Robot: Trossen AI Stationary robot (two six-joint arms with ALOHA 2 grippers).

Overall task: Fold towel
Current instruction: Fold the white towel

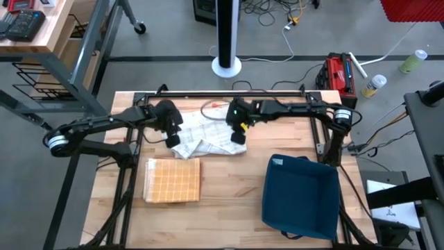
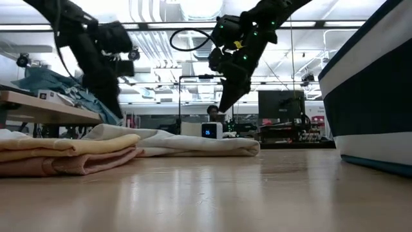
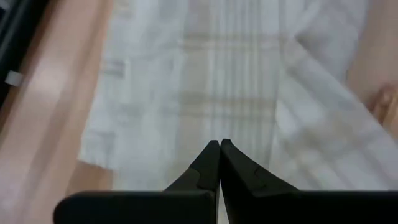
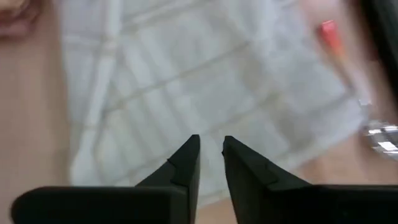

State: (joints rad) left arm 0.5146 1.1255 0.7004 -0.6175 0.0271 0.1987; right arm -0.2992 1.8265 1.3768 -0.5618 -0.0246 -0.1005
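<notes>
1. Nearest the low camera, a folded orange towel (image 2: 64,153) lies on the table (image 1: 229,184); seen from above, it sits near the left gripper (image 1: 171,135), on the side toward the table's front edge.
2. A white checked towel (image 1: 207,137) is spread, crumpled, between the two grippers and beneath both of them.
3. From the left wrist, the left gripper's fingers (image 3: 208,163) are seen pressed tip to tip, with nothing between them; the towel lies just below.
4. From the right wrist, the right gripper (image 4: 211,146) is seen with a narrow gap between its tips; no cloth is caught in it, and the towel fills the view under it.
5. In the low view the right gripper is seen hanging clear above the cloth, not touching it.
6. A blue bin (image 1: 300,196) stands well apart from the right gripper, toward the front edge, and a small orange object (image 4: 330,32) lies just beyond the towel's far edge.
7. The step in hand is judged to be reaching for an edge or corner of the white towel, since nothing is held yet.
8. For a clean fold, both grippers would need to be opened before descent, and matching corners on one edge should be taken, each as a single layer.
9. The crumpled part near the left gripper is better flattened first, so that no wrinkle is folded in.
10. The orange towel should be left undisturbed when cloth is drawn toward it.
</notes>
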